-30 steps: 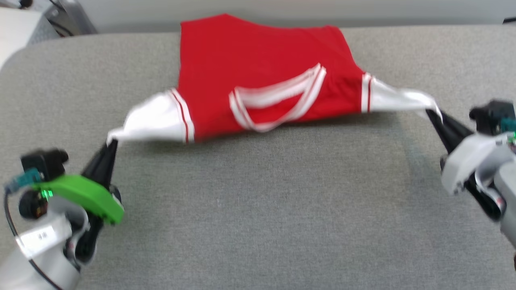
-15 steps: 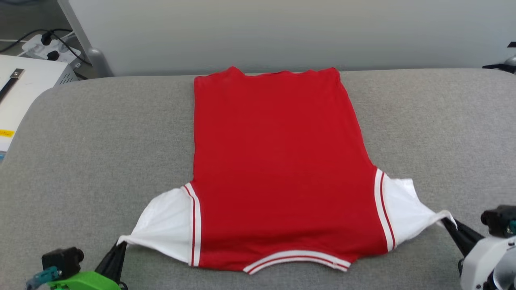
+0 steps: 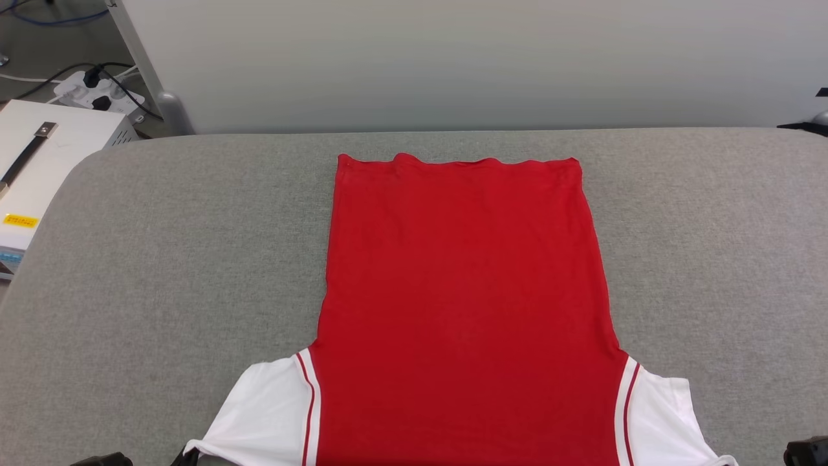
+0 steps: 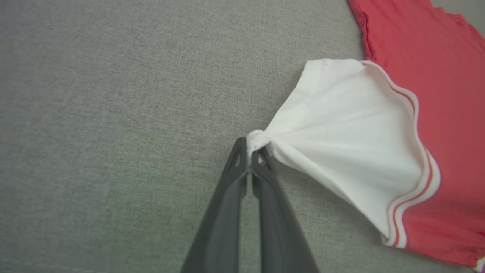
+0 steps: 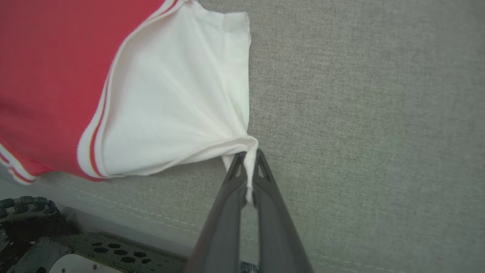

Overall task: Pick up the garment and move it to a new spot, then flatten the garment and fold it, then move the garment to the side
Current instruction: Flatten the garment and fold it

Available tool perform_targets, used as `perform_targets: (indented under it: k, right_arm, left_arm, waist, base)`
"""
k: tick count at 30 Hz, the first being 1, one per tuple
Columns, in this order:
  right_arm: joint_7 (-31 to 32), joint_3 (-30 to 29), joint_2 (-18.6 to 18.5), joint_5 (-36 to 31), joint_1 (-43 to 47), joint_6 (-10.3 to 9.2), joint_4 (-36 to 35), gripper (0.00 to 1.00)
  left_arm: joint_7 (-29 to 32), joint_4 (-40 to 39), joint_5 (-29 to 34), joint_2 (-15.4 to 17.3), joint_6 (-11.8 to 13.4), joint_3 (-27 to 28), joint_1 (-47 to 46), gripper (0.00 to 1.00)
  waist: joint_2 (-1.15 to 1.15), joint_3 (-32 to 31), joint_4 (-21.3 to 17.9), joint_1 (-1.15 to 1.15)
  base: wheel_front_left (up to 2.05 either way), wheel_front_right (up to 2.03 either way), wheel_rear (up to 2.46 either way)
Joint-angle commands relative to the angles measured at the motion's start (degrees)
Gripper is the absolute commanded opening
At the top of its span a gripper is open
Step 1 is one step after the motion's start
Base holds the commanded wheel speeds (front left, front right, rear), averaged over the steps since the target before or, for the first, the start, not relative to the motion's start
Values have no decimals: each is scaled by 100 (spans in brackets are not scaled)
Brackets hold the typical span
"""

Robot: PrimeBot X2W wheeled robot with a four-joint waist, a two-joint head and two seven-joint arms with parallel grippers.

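Garment (image 3: 466,291), a red jersey-style T-shirt with white short sleeves and red-white striped trim, lies spread on the grey fabric-covered table (image 3: 162,259). Its straight hem points to the far edge and its shoulder end is nearest the robot. A plain red face is up, and no letters or number show on it. The body looks smooth and nearly square to the table. I judge that this belongs to the flattening step, with the cloth drawn out lengthwise so that later folds can fall on even layers.

The two sleeves are pulled outward and toward the robot, each gathered to a point with creases fanning back toward the striped seam. That pull seems meant to keep the shoulders wide and take out slack.

In the left wrist view, the left end effector (image 4: 248,151) is clenched on the outer corner of the left white sleeve (image 4: 341,125), with a small bunch of cloth between its dark fingers. In the right wrist view, the right end effector (image 5: 248,159) is likewise clamped on the tip of the right white sleeve (image 5: 170,106), low over the table near its front seam.
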Motion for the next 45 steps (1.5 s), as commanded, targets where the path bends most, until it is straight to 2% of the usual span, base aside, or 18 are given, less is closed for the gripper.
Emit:
perform_targets:
  k: [1, 3, 4, 5, 6, 14, 20, 26, 31, 40, 45]
  right_arm:
    - [74, -186, 28, -117, 73, -12, -76, 0]
    - [175, -352, 130, -223, 94, -12, -206, 0]
    - [216, -430, 171, -284, 91, -12, -251, 26]
    - [284, -508, 224, -348, 81, -12, -307, 65]
    - [337, -561, 265, -386, 69, -12, -358, 99]
    - [661, -1100, 390, -539, -159, -12, -983, 100]
    - [804, -2086, 216, -535, -800, -12, -1711, 100]
    - [1190, -2450, 38, -593, -2136, -12, -1977, 100]
    - [1878, -2038, -109, -606, -3464, -12, -1833, 100]
    - [4621, -1056, -217, -327, -5677, -12, -140, 100]
    - [5421, -688, -275, -562, -6534, -12, 604, 100]
  left_arm:
    - [-33, 90, 118, -7, -43, 103, 52, 0]
    - [-34, 139, 180, -62, -126, 161, 8, 0]
    - [-34, 150, 222, -84, -155, 193, -11, 0]
    - [-34, 162, 274, -116, -187, 224, -32, 0]
    - [-34, 163, 315, -144, -210, 245, -51, 0]
    - [-34, -163, 652, -449, -320, 509, -162, 0]
    - [-34, -770, 1063, -555, -99, 530, -206, 0]
    - [24, -1353, 1269, -634, 105, 419, -433, 0]
    - [89, -1678, 1443, -726, 188, 279, -767, 0]
    - [28, -2034, 1612, -986, 149, 175, -1225, 0]
    - [-2, -2162, 1722, -1127, 93, 144, -1432, 0]
  waist:
    - [0, 15, 12, 1]
    - [0, 32, 23, 1]
    - [0, 39, 32, 1]
    - [0, 49, 41, 1]
    - [0, 59, 49, 1]
    - [0, 163, 181, 1]
    - [0, 418, 379, 1]
    - [0, 896, 654, 1]
    - [0, 1371, 879, 1]
    - [0, 2140, 1339, 1]
    - [0, 2518, 1603, 1]
  base:
    - [0, 0, 0]
    - [0, 0, 0]
    - [0, 0, 0]
    - [0, 0, 0]
    - [0, 0, 0]
    - [0, 0, 0]
    - [0, 0, 0]
    - [0, 0, 0]
    - [0, 0, 0]
    - [0, 0, 0]
    - [0, 0, 0]
